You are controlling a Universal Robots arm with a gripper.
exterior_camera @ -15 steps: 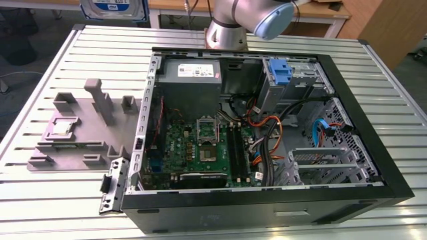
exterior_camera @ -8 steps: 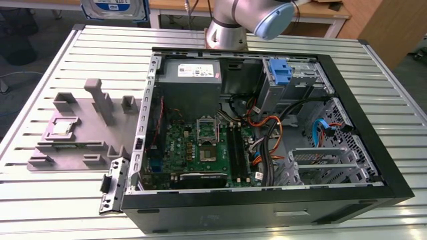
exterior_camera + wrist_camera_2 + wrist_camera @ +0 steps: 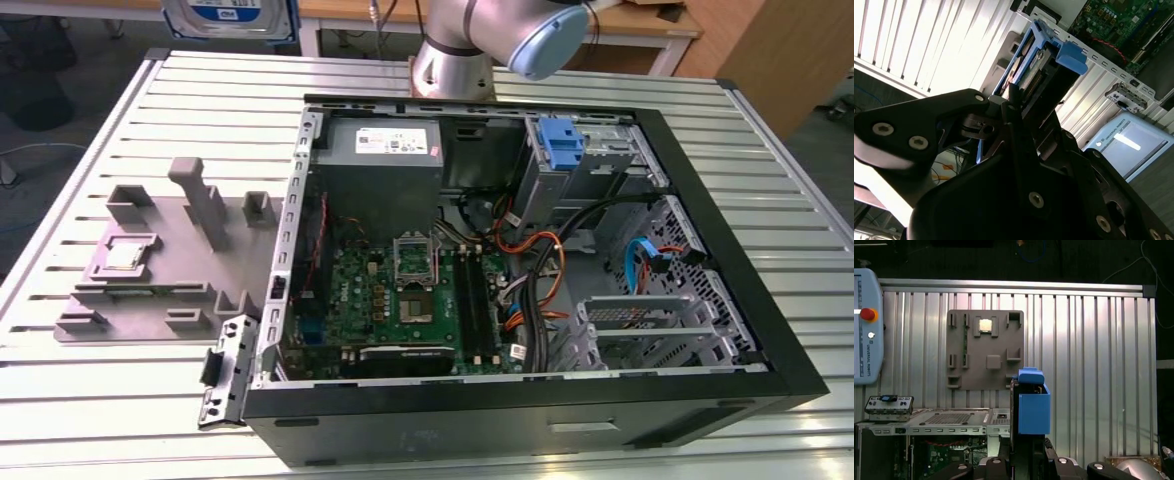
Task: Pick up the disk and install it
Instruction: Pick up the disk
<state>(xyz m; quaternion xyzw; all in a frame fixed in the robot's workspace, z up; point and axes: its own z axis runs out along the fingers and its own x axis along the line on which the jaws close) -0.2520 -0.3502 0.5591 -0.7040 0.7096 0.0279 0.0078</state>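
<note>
And the disk [image 3: 1035, 65] is up in the air, clear of everything. The pincer [image 3: 1026, 97] is clamped on it, one black finger [image 3: 1013, 100] pressed to each side, so the blue frame juts out past the tips. That grip looks chosen to leave the front end free for sliding into a slot. In the exterior view the disk [image 3: 230, 15] hangs at about eleven o'clock from the open computer case [image 3: 534, 405], beyond the far edge of the ribbed metal bench [image 3: 747, 150]. The first wrist view looks straight along it, and the blue frame sits edge-on above the bench. Now the containers. The case lies on its side with the panel off, so the inside faces up. It holds the green circuit board [image 3: 400, 300] in the middle, the grey power supply [image 3: 387, 145] at twelve o'clock, a tangle of cables [image 3: 534, 270] toward three, and a blue bracket [image 3: 558, 140] on the metal bay at one o'clock. At nine o'clock from the case a grey parts holder [image 3: 254, 250] cradles a small square chip [image 3: 127, 255]; its disk-sized slots look vacant.
</note>
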